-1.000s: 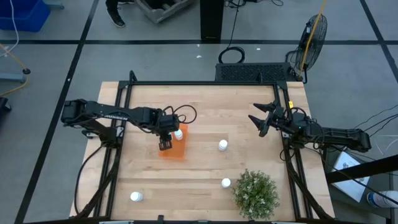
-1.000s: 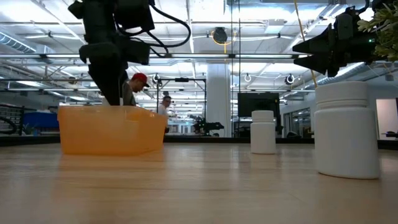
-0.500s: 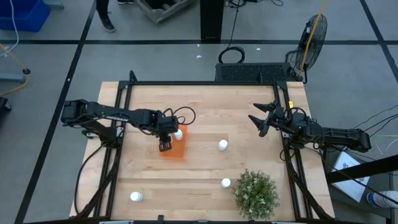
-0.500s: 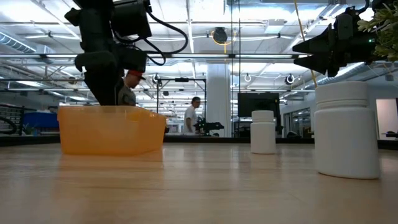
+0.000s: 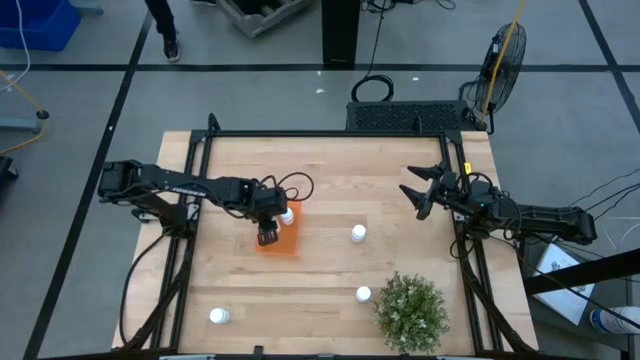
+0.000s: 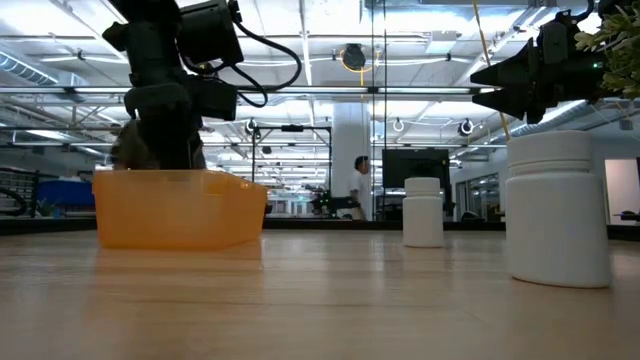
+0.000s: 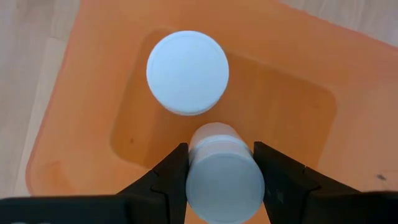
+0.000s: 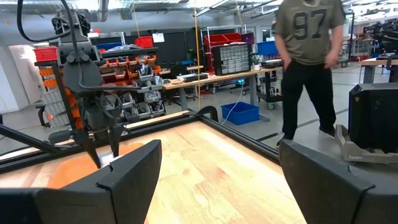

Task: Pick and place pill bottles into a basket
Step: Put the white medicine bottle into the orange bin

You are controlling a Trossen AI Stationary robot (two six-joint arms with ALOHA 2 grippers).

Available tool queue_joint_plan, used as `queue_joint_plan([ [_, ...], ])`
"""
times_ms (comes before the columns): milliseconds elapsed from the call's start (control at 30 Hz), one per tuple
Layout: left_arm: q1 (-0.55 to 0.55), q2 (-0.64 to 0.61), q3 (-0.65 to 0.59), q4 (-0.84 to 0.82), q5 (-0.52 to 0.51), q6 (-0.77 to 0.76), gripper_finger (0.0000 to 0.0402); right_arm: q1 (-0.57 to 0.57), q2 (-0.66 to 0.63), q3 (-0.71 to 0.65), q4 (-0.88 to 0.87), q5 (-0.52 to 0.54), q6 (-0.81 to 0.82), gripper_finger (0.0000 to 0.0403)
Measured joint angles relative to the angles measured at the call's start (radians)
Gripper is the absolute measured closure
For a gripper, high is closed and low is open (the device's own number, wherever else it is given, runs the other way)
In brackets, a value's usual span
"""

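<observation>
— Wooden tabletop (image 5: 330, 270), pale planks inside a black frame; grey floor with dark lines all round, a fan (image 5: 503, 55) standing past the far right corner. And the room?

— Seen level from the tabletop: bright ceiling lights, steel trusses, a person (image 6: 361, 185) far off. From the right wrist: shelves of red bins and a person in a numbered shirt (image 8: 308, 56) beside the frame.

— Task things?

— Orange basket (image 5: 280, 238) left of centre. From above, one pill bottle (image 5: 287, 214) upright at its far end. From the left wrist only: that bottle's round cap, plus a second pill bottle (image 7: 217, 177) clamped between the left gripper (image 5: 267, 237) fingers, hanging over the basket floor just beside the first.

— Hidden from the level view?

— Yes, basket wall in the way; only the arm dipping behind it.

— Elsewhere?

— Three loose bottles: centre (image 5: 358, 233), near the bushy plant (image 5: 363, 294), and front left (image 5: 218, 316). Plant (image 5: 411, 310) at front right.

— Right gripper (image 5: 420, 188)?

— Raised near the right edge, well apart from everything, fingers spread wide, holding nothing.
</observation>
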Motion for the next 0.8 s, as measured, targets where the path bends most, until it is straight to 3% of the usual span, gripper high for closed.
queue_joint_plan([
  [133,-0.001,0.0,0.0,0.0,0.0,0.01,0.0238,0.0,0.0,0.0,0.0,0.0,0.0,0.009],
  [367,-0.009,0.0,-0.001,0.002,0.0,-0.019,0.0089,0.0,0.0,0.0,-0.001,0.0,0.0,0.009],
  [533,-0.009,-0.001,0.028,0.005,0.002,-0.107,0.0021,0.0,0.0,0.0,-0.001,0.0,0.0,0.009],
  [633,-0.022,-0.024,0.07,-0.001,0.004,-0.12,0.0007,0.0,0.0,0.0,-0.001,0.0,0.0,0.009],
  [800,-0.098,-0.091,0.172,-0.06,-0.075,-0.072,0.0023,0.0,0.0,0.0,-0.009,0.0,0.0,0.009],
])
